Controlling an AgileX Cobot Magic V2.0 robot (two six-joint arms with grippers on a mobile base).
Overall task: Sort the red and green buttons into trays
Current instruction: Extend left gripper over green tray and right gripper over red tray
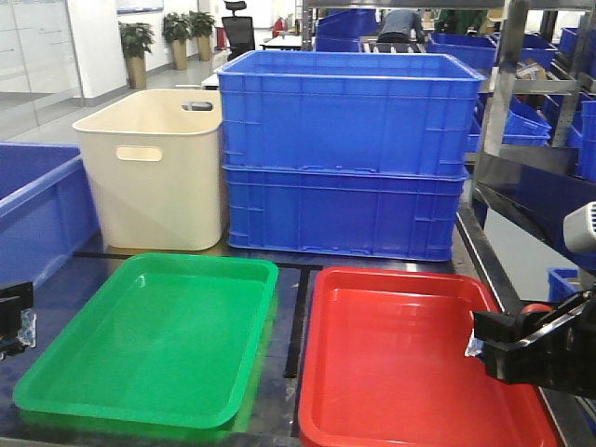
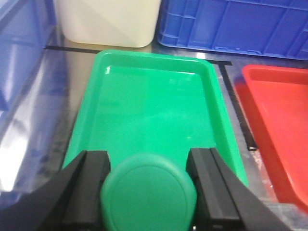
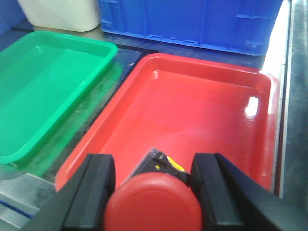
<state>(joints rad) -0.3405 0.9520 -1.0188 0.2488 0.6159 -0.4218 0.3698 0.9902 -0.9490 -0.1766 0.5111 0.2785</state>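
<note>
blue crates [image 1: 345, 121] and tub [image 1: 154, 177] at back of desk [image 1: 70, 279], not involved. green tray [image 1: 149, 335] and red tray [image 1: 391, 363] side by side in front, both bare. left claw [image 2: 149, 163] clamped on green button [image 2: 148, 197] at green tray's edge; right claw [image 3: 154, 166] clamped on red button [image 3: 153, 204] over red tray's near end. step: carry to drop-off (colours already matched). next, likely: move in over tray floor, lower, part fingers.

Blurred red button [image 3: 153, 202] and green button [image 2: 148, 192] run off the lower edges.
</note>
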